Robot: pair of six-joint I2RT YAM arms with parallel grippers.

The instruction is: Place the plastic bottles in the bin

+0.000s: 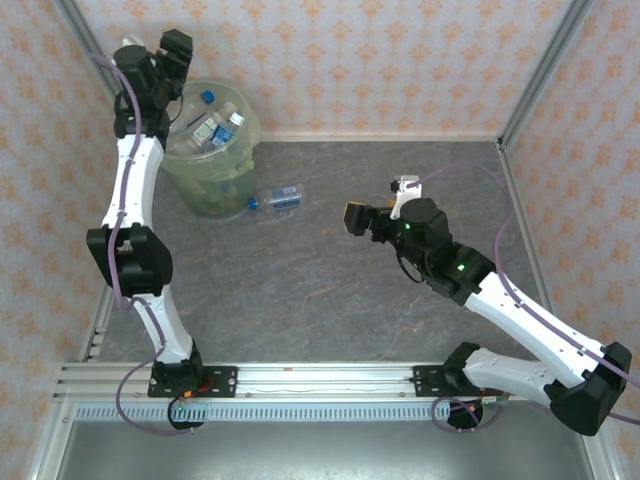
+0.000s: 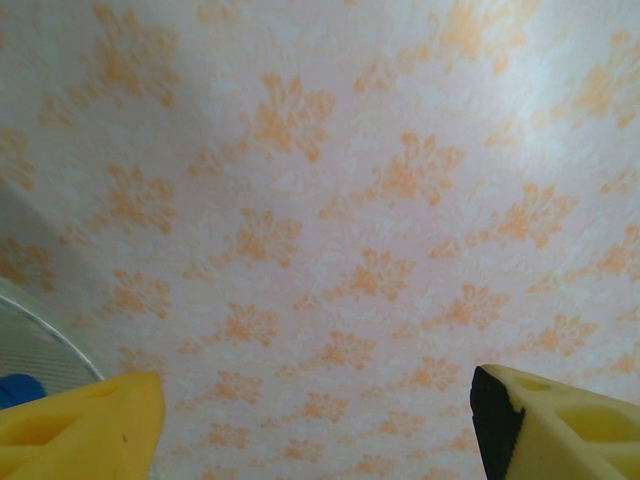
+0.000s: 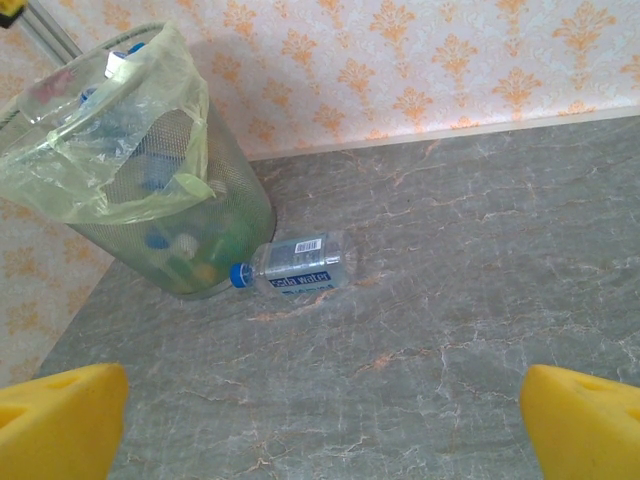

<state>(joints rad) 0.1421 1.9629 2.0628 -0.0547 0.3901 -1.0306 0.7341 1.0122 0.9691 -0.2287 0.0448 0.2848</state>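
The bin [image 1: 236, 165] stands at the table's back left, a pale-green bucket with a thin bag, and holds several plastic bottles [image 1: 216, 128]. One clear bottle [image 1: 278, 197] with a blue cap and a blue label lies on its side just right of the bin's foot. My left gripper [image 1: 176, 48] hangs above the bin's back-left rim, facing the wall, open with nothing between its yellow fingers [image 2: 90, 425]. My right gripper [image 1: 358, 218] hovers mid-table, open and empty, pointing at the lying bottle [image 3: 300, 265] and the bin [image 3: 230, 190].
Papered walls close the table at the back and on both sides. Metal frame posts [image 1: 535, 70] stand at the back corners. The bin's rim [image 2: 40, 335] and a blue cap [image 2: 15, 388] show at the lower left of the left wrist view.
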